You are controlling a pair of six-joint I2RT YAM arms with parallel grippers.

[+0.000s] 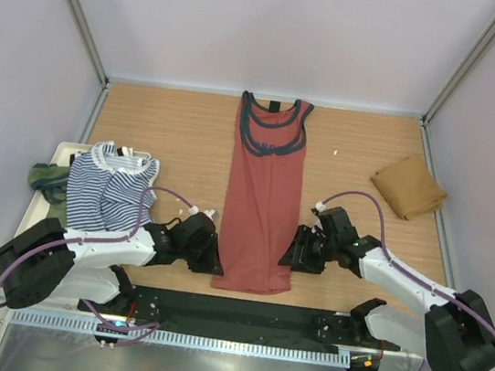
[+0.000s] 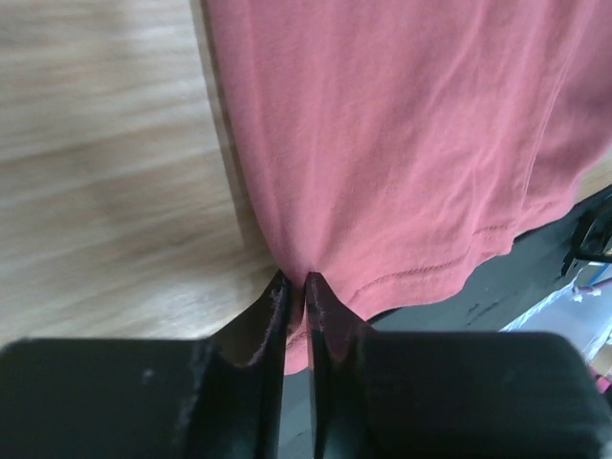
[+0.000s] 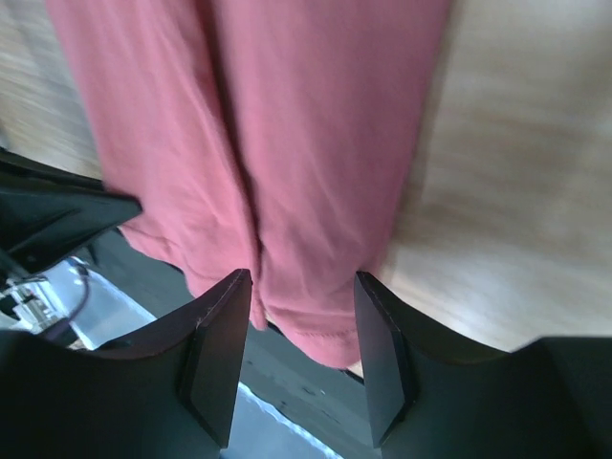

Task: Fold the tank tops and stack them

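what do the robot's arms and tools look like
The left arm and right arm have white links, bulky black joints, and a looping purple cable each. The left tool and right tool are black, with two flat tapered fingers.

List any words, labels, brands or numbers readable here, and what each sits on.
No readable text in any view.
Rust-red cloth tank top with navy trim: no print or label showing.
Navy-white striped cloth tank top, folded tan-brown cloth top, olive green cloth top: no text.
Black strip at the near table edge: nothing legible.
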